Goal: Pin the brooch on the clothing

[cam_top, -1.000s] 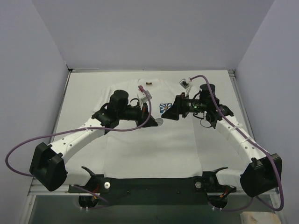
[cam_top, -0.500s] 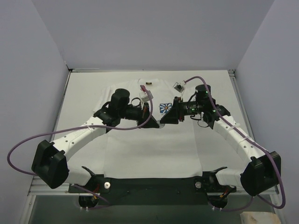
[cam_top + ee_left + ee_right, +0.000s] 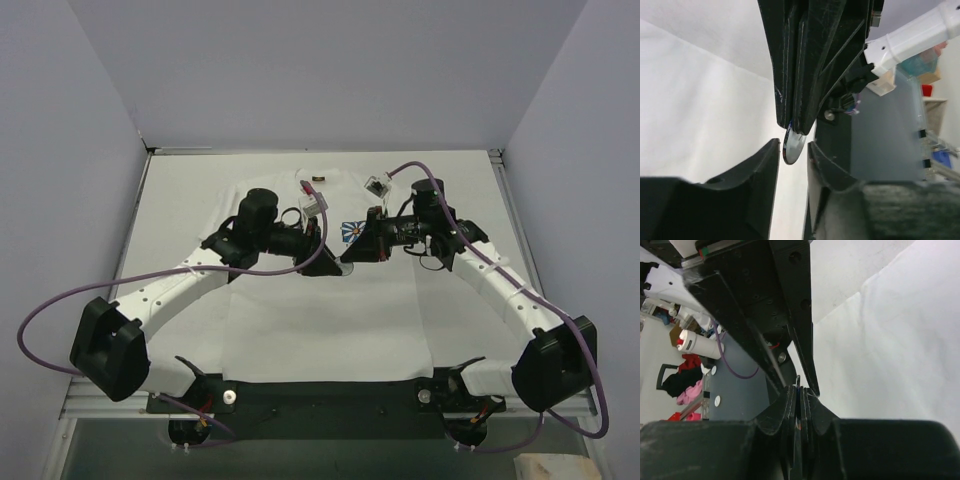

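Note:
The clothing, a white T-shirt (image 3: pixel 320 320), lies flat on the table with its blue daisy print (image 3: pixel 351 231) near the chest. Both grippers meet high above the shirt below that print. My right gripper (image 3: pixel 800 392) is shut on the brooch (image 3: pixel 794 145), a thin round disc seen edge-on (image 3: pixel 798 384). In the left wrist view the right gripper's fingers (image 3: pixel 800 75) reach down from the top, with the disc hanging from their tips. My left gripper (image 3: pixel 793 156) stands slightly open around the disc, a narrow gap on each side. From above, the left gripper (image 3: pixel 325 257) and right gripper (image 3: pixel 350 255) nearly touch.
The shirt's collar with its small label (image 3: pixel 318 180) lies toward the back wall. Grey walls close in the table on three sides. A black bar (image 3: pixel 320 400) with the arm bases runs along the near edge. Purple cables loop off both arms.
The right gripper has moved left to the left gripper and shut on the brooch. The left jaws, shut on it before, have parted a little.

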